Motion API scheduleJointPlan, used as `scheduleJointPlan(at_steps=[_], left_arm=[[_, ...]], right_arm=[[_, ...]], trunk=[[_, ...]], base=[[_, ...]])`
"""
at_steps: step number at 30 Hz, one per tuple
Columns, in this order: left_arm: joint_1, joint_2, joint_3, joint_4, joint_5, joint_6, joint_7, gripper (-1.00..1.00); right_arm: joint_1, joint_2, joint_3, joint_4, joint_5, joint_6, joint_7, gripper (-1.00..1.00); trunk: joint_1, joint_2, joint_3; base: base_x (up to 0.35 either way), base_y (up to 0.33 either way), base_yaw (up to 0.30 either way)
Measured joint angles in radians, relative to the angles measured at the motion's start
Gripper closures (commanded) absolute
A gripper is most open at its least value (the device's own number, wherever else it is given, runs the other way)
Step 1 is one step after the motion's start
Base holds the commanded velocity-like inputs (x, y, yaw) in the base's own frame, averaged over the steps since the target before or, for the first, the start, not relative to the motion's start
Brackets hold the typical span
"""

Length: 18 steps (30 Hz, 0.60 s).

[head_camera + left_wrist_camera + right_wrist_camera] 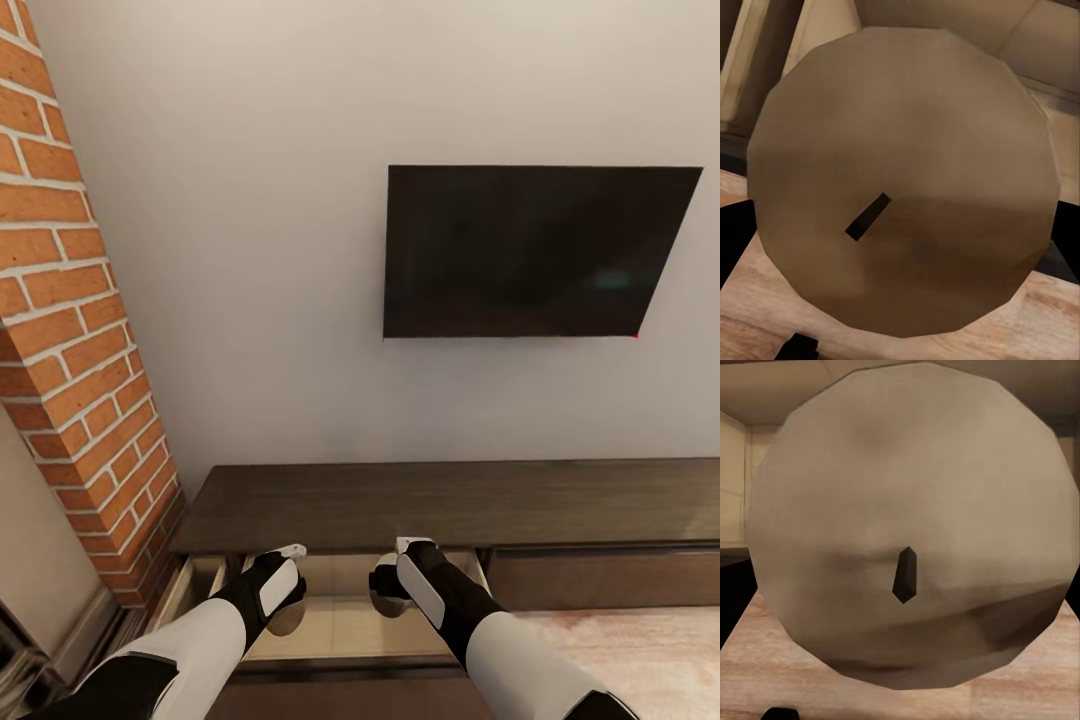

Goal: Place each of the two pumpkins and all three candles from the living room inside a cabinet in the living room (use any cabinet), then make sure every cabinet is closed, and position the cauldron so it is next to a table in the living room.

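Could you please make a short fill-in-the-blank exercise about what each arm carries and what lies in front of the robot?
1. Each wrist view looks down on a beige candle with a dark ____ at its centre.
2. The drawer of the cabinet below both end effectors stands ____.
3. On the wall above the cabinet hangs a dark ____.
4. The wall at the robot's left is made of ____.

Missing words: wick; open; television; brick

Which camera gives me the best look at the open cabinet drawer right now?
Head view: it shows the cabinet with its open drawer under both arms, pale inside. Both wrist views are mostly blocked by a held candle, leaving only slivers of pale wall and wood at the edges.
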<state>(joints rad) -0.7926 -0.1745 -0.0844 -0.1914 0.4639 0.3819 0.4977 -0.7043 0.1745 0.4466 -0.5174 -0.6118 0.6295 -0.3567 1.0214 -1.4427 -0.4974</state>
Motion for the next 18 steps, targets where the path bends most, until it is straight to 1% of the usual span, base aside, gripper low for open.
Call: scheduleJointPlan(at_steps=[12,14,16,18], left_arm=[[0.000,0.000,-0.002,0.000,0.000,-0.002,-0.006,1.00],[0.000,0.000,-0.004,0.000,-0.002,-0.022,-0.006,1.00],[0.000,0.000,-0.005,0.000,-0.003,-0.064,-0.008,1.00],[0.000,0.000,-0.003,0.000,0.000,-0.081,-0.010,1.00]], right_arm=[[0.000,0.000,0.000,0.000,0.001,-0.002,0.000,1.00],[0.000,0.000,0.000,0.000,0.001,-0.003,0.000,1.00],[0.001,0.000,0.000,0.000,0.001,-0.003,0.000,1.00],[0.001,0.000,0.000,0.000,0.001,-0.003,0.000,1.00]], trunk=[[0.046,-0.084,-0.038],[0.054,-0.098,-0.044],[0.061,-0.112,-0.050],[0.069,-0.126,-0.056]], base=[[0.000,0.000,0.000],[0.000,0.000,0.000],[0.000,0.000,0.000],[0.000,0.000,0.000]])
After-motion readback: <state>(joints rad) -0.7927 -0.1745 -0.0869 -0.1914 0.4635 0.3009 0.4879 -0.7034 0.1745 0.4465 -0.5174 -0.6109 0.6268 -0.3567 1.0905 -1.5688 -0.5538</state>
